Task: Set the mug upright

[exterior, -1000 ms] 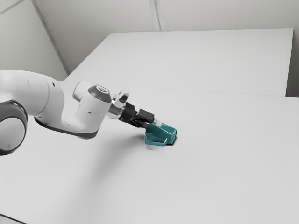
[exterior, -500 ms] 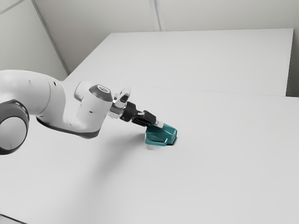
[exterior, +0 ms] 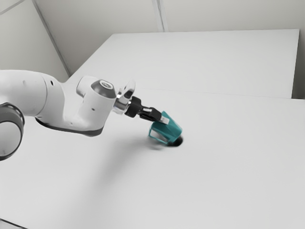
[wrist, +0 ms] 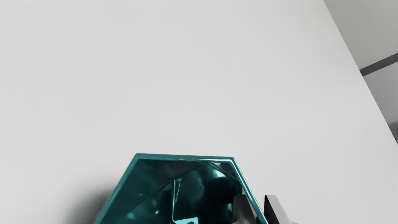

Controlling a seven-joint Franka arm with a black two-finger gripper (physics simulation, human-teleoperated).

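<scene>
Mug [exterior: 172,130]: teal, glossy, faceted sides, angular rim [wrist: 186,157], shiny darker inside. Tilted, neither flat on its side nor upright. Mouth up toward the exterior view's left, base low toward the exterior view's right, over a dark shadow on the desk [exterior: 228,167]. Angular handle [exterior: 158,140] on the lower side. Can't tell if base touches desk.
</scene>
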